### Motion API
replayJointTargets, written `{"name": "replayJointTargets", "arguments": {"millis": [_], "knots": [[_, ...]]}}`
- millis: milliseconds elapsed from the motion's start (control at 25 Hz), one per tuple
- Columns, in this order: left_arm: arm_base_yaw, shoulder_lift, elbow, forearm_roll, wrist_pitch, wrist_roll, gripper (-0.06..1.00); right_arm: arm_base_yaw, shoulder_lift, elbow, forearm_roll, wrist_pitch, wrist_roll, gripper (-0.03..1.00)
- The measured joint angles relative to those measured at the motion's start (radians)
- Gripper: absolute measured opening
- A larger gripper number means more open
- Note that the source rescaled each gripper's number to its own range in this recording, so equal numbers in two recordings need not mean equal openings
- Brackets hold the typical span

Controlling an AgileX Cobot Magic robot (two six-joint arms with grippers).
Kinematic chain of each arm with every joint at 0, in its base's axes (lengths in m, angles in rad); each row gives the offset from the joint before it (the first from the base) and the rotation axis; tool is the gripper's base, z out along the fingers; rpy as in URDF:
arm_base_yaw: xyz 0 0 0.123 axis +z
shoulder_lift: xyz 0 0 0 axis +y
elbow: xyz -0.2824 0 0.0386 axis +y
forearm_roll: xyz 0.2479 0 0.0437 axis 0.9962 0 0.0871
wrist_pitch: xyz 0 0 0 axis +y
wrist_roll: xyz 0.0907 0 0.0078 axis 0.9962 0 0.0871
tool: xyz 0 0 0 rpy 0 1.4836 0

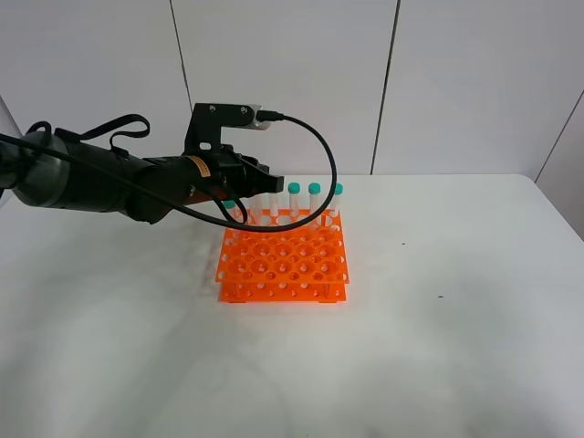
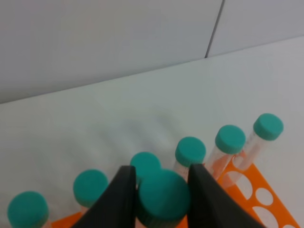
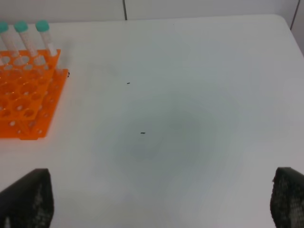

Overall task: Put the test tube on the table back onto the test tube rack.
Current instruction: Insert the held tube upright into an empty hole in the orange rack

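In the left wrist view, the teal cap of the test tube point(image 2: 164, 197) sits between the two dark fingers point(image 2: 118, 199) of my left gripper point(image 2: 160, 180), which is shut on it. In the exterior view the left gripper point(image 1: 262, 185) hovers over the back left of the orange test tube rack point(image 1: 283, 260) and hides the held tube. Other teal-capped tubes point(image 2: 230, 138) stand in the rack's back row point(image 1: 314, 190). My right gripper point(image 3: 159, 199) is open above the bare table point(image 3: 180, 118), to the right of the rack point(image 3: 23, 99).
The white table point(image 1: 438, 301) spreads wide to the right of and in front of the rack. A white panelled wall point(image 1: 456, 82) stands behind the table. The left arm's black cable point(image 1: 324, 151) loops over the rack's back row.
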Motion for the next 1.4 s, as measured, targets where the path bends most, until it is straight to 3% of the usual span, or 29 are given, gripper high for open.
{"name": "replayJointTargets", "arguments": {"millis": [1400], "knots": [[0.033,0.12,-0.001,0.0,-0.038,-0.029,0.0,0.0,0.0,0.0,0.0,0.0,0.0,1.0]]}}
